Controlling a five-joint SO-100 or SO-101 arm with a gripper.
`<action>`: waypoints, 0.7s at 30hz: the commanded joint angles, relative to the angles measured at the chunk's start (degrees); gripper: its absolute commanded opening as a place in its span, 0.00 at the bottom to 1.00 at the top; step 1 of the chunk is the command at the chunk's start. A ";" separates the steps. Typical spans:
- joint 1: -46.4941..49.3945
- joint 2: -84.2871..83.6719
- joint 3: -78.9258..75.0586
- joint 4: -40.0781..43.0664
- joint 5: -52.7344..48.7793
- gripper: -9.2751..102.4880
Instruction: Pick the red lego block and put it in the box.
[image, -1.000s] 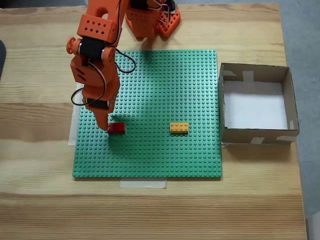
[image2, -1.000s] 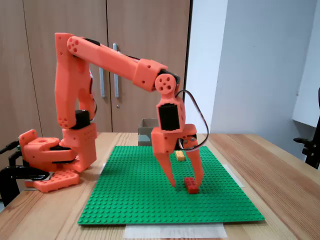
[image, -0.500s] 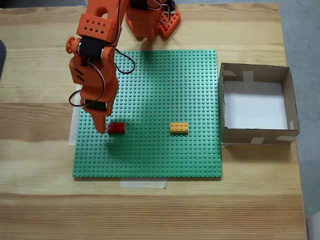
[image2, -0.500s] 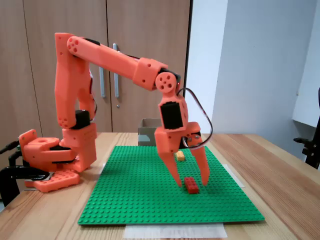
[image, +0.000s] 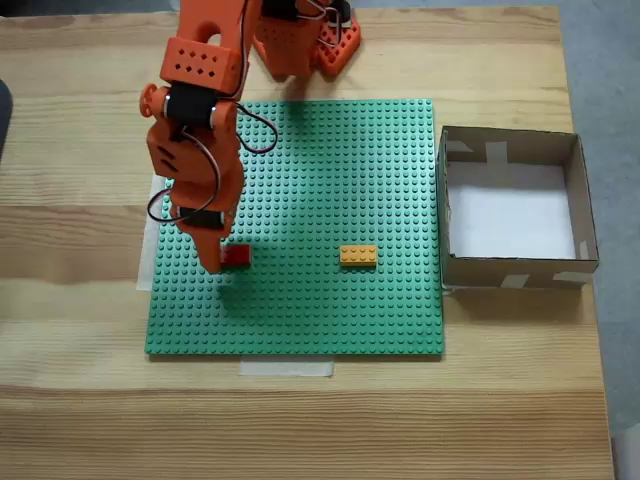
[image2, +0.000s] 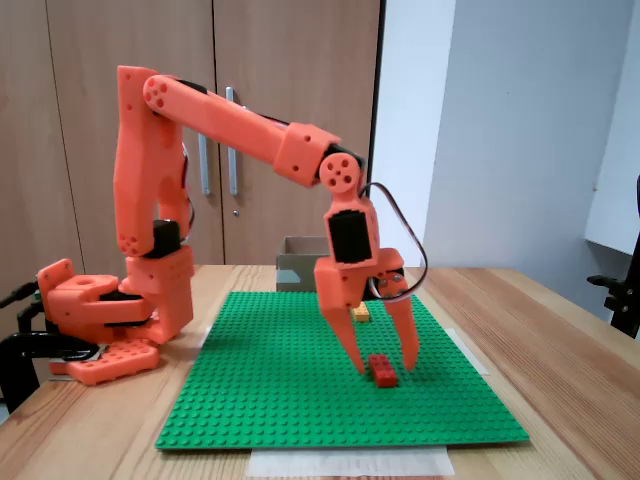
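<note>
Your pincer (image2: 385, 368) stands spread wide, its tips down at the green studded plate (image2: 300, 400) on either side of the red brick (image2: 381, 369), which sits on the plate unheld. The orange-yellow brick (image: 358, 256) lies well apart, and the box (image: 515, 275) rests on the counter (image: 300, 430) beside the plate.

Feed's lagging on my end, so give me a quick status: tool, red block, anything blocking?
Tool open, fingers straddling the red lego block. Block on the green baseplate, not gripped. Orange-yellow brick lies between it and the box.
</note>
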 joint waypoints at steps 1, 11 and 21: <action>-0.18 0.09 -2.37 -0.53 0.18 0.28; -1.14 -1.58 -3.16 -1.05 -0.62 0.28; -1.85 -3.16 -3.34 -1.85 -0.79 0.27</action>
